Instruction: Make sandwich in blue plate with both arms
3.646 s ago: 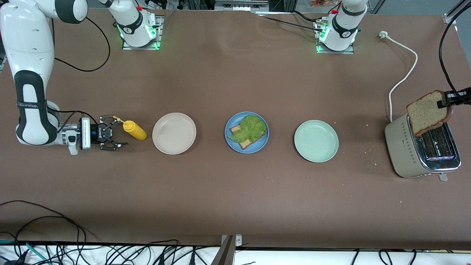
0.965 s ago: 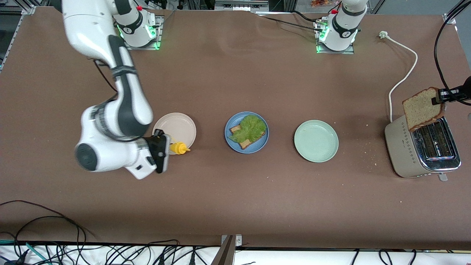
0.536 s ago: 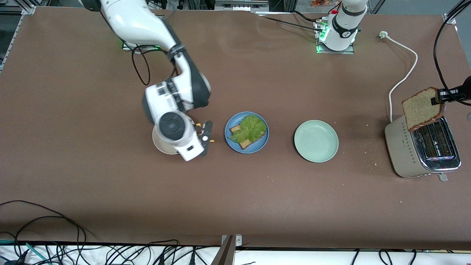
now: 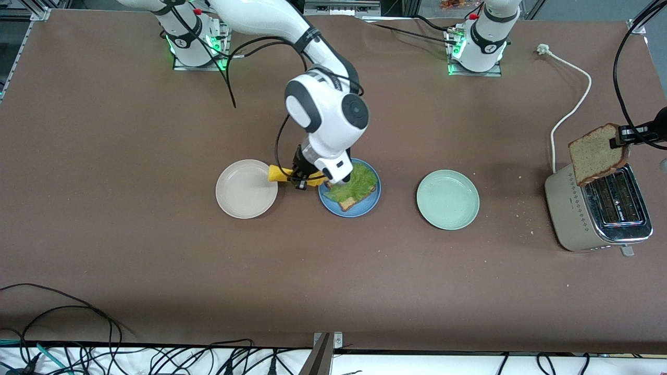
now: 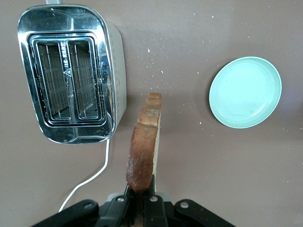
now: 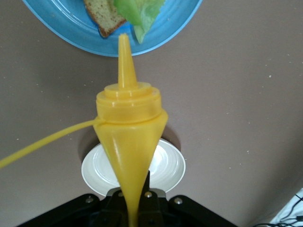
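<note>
Both sets of jaws are closed on a load: the right gripper (image 4: 298, 177), seen centre-left of the front view, clamps a yellow plastic squeeze bottle (image 4: 281, 174) with a conical nozzle, and the left gripper (image 4: 624, 137), at the right edge of that view, pinches a brown wholemeal slice of toast (image 4: 594, 154) with a darker crust. The squeeze bottle lies tilted in the air over the gap between the round beige-white plate (image 4: 246, 188) and the round medium-blue plate (image 4: 365, 205), its nozzle directed toward the blue plate's rim; the right wrist view confirms the nozzle tip (image 6: 124, 42) over that rim. On the blue plate, at the centre of the front view, rests one slice of brown bread (image 4: 350, 202) with a ruffled green lettuce leaf (image 4: 357, 182) lying on it; no second slice covers the leaf. The right arm's white wrist overlaps the upper portion of the plate in the front view. The held toast hangs edge-up over the silver and beige two-slot toaster (image 4: 599, 219), at the left arm's end of the table, clear of its slots. A round pale mint-green plate (image 4: 447, 199) sits between the blue plate and the toaster. A white power cable (image 4: 570, 112) runs from the toaster toward the upper right of the front view.
</note>
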Robot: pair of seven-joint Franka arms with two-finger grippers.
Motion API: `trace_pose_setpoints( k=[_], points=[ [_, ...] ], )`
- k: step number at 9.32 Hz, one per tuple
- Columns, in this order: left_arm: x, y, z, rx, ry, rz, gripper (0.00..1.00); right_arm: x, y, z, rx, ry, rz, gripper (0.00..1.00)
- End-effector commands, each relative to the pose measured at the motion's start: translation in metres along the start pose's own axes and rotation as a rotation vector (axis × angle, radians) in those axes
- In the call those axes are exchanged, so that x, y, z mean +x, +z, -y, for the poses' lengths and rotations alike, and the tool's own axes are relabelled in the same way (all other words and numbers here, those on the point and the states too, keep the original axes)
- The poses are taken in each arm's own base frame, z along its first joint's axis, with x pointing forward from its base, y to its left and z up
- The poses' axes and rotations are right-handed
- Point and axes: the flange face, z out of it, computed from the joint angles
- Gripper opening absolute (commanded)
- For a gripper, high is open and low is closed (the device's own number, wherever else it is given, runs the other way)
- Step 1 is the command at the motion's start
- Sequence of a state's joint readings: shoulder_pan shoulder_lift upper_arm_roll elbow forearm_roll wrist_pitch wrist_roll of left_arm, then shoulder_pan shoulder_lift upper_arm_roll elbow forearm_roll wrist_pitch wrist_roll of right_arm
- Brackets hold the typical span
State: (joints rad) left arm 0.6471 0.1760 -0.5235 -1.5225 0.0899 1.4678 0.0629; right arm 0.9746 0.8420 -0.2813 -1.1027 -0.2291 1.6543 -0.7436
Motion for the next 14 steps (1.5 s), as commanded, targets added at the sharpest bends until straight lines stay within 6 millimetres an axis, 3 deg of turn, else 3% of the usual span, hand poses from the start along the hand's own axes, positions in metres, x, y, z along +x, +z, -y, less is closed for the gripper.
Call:
trace_pose_setpoints(
  k=[1, 3, 5, 6, 9, 12, 14],
  points=[
    [-0.008, -0.003, -0.004, 0.002, -0.010, 0.002, 0.00, -0.002, 0.006, -0.002, -0.032, -0.014, 0.057, 0.00],
    [-0.008, -0.002, -0.004, 0.002, -0.010, 0.003, 0.00, -0.024, -0.004, -0.015, -0.008, -0.006, 0.026, 0.00],
    [-0.008, -0.001, -0.004, -0.003, -0.009, 0.006, 0.00, -0.087, -0.008, -0.054, 0.135, 0.000, -0.120, 0.00],
    [-0.009, 0.000, -0.004, -0.011, -0.013, 0.009, 0.00, -0.125, 0.002, -0.079, 0.217, 0.028, -0.222, 0.00],
    [-0.009, 0.000, -0.018, -0.100, -0.082, 0.015, 0.00, -0.202, 0.045, -0.129, 0.419, 0.143, -0.529, 0.00],
    [-0.002, 0.007, -0.080, -0.197, -0.103, 0.058, 0.00, -0.269, 0.096, -0.153, 0.516, 0.101, -0.759, 0.00],
    [0.000, 0.009, -0.111, -0.290, -0.109, 0.091, 0.00, -0.313, 0.136, -0.159, 0.551, 0.040, -0.925, 0.00]
  ],
)
